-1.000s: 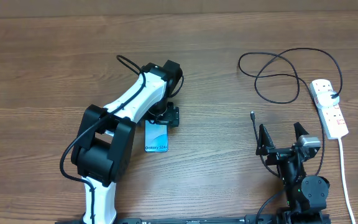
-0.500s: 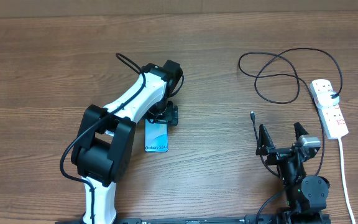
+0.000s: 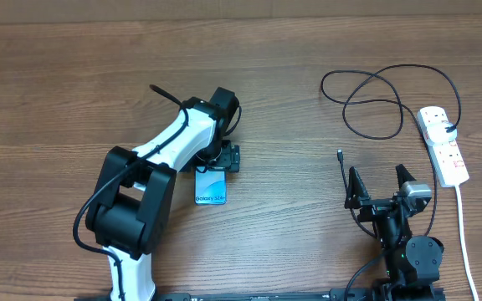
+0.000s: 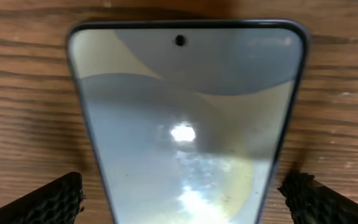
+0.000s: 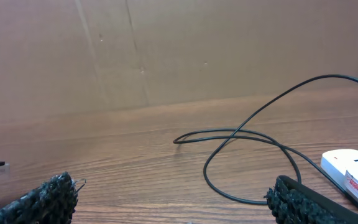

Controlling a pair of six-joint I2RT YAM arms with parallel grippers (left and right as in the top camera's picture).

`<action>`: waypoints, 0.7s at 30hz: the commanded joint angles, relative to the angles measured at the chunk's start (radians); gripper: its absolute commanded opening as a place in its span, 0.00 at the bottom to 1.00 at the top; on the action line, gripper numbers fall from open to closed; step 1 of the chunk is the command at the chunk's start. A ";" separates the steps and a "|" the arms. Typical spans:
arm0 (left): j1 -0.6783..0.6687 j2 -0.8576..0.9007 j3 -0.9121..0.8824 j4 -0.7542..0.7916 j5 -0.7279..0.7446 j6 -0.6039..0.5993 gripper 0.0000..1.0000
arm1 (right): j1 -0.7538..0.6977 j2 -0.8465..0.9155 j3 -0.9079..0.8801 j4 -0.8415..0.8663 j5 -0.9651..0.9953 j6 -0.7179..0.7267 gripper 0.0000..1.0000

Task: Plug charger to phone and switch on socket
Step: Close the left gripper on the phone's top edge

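The phone (image 3: 210,187) lies flat on the wood table, "Galaxy S24" text at its near end. It fills the left wrist view (image 4: 185,112). My left gripper (image 3: 223,158) is open over the phone's far end, a finger on each side of it (image 4: 185,202), with wood showing between fingers and phone edges. The charger (image 3: 373,100) lies in black loops at the right, and its connector tip (image 3: 340,154) rests on the table. The socket (image 3: 443,145) lies at the far right with a white plug in it. My right gripper (image 3: 379,186) is open and empty near the tip.
The socket's thick white cord (image 3: 467,242) runs toward the front edge at the far right. The right wrist view shows the charger loop (image 5: 253,134), the socket end (image 5: 353,177) and a brown cardboard wall (image 5: 166,50) behind the table.
The left arm's elbow and wrist have shifted slightly left and to the front. The phone, charger and right arm have not moved.
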 commanded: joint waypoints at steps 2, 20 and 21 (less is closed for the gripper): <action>-0.014 0.073 -0.089 0.024 0.024 0.005 1.00 | -0.002 -0.010 -0.011 0.006 0.010 -0.001 1.00; -0.014 0.073 -0.145 0.053 -0.015 0.001 0.93 | -0.002 -0.010 -0.011 0.006 0.010 -0.001 1.00; -0.014 0.073 -0.145 0.053 -0.015 0.000 0.91 | -0.002 -0.010 -0.011 0.006 0.010 -0.001 1.00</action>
